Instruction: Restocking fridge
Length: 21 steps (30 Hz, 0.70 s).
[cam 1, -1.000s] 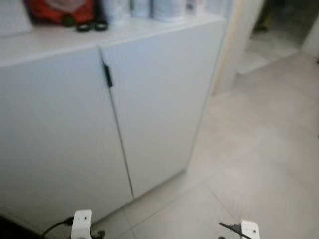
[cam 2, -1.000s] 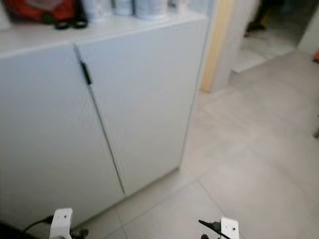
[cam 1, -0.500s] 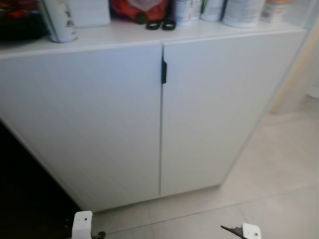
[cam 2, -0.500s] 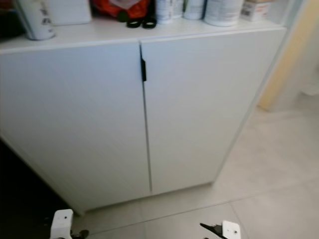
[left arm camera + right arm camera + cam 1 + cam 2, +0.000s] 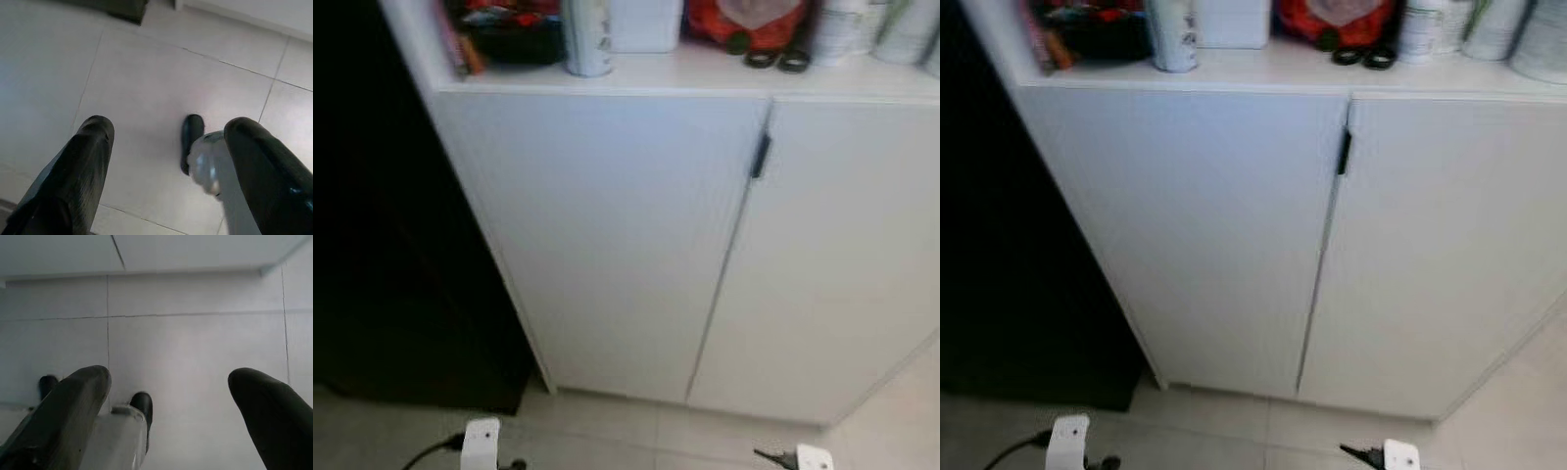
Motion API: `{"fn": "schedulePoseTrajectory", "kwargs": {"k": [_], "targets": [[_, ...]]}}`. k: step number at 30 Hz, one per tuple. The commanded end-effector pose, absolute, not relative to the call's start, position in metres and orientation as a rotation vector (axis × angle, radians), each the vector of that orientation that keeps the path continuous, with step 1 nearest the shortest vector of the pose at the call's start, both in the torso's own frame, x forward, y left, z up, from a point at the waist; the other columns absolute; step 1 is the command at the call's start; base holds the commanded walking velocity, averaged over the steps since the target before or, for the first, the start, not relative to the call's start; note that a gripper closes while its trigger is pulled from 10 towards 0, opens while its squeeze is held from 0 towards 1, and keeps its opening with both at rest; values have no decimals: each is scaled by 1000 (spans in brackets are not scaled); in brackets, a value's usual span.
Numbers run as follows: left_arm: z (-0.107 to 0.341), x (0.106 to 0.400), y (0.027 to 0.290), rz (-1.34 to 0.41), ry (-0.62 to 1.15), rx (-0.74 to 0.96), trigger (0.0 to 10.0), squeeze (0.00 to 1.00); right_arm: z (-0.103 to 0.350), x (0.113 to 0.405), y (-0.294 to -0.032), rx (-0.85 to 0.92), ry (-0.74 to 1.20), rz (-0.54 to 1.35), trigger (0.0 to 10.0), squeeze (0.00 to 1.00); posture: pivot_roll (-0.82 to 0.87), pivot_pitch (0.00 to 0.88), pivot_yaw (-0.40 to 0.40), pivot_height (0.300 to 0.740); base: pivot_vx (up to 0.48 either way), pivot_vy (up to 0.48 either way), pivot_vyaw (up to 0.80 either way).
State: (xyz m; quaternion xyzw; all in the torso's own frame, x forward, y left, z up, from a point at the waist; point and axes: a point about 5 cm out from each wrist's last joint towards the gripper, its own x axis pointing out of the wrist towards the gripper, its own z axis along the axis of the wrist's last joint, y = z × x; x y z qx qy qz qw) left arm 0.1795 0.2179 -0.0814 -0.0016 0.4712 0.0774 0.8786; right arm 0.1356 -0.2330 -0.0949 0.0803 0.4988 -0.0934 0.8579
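A white cabinet (image 5: pixel 636 245) is faced, doors closed; nothing is carried. The left gripper (image 5: pixel 166 161) and right gripper (image 5: pixel 168 401) are held low, fingers apart. The fridge must likely be found next.

The head camera swung toward nine o'clock, so the white cabinet (image 5: pixel 636 235) slid toward three o'clock in the picture. Its black handle (image 5: pixel 761 156) went from left of centre to right of centre, the open floor and doorway dropped out, and a dark area (image 5: pixel 391 245) came in at nine o'clock.

Soft, slightly blurred head views (deep shadow at left), even light.
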Motion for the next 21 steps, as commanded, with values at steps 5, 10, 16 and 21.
{"fn": "schedulePoseTrajectory", "kwargs": {"k": [5,10,16,21], "targets": [[-81,179,221,166,993,12,10000,0,-95,136,-230,210,1034,-219,10000,0,-25,0,-27,740,0,0,0],[-81,179,221,166,999,8,10000,0,-95,136,-229,222,1031,-223,10000,0,-25,0,-26,740,0,0,0],[-81,179,222,159,1006,15,10000,0,-95,136,-229,234,1025,-233,10000,0,-20,0,-23,740,0,322,0],[-81,179,222,160,1007,14,10000,0,-95,136,-230,235,1026,-235,10000,0,-12,0,-24,740,0,335,0]]}}
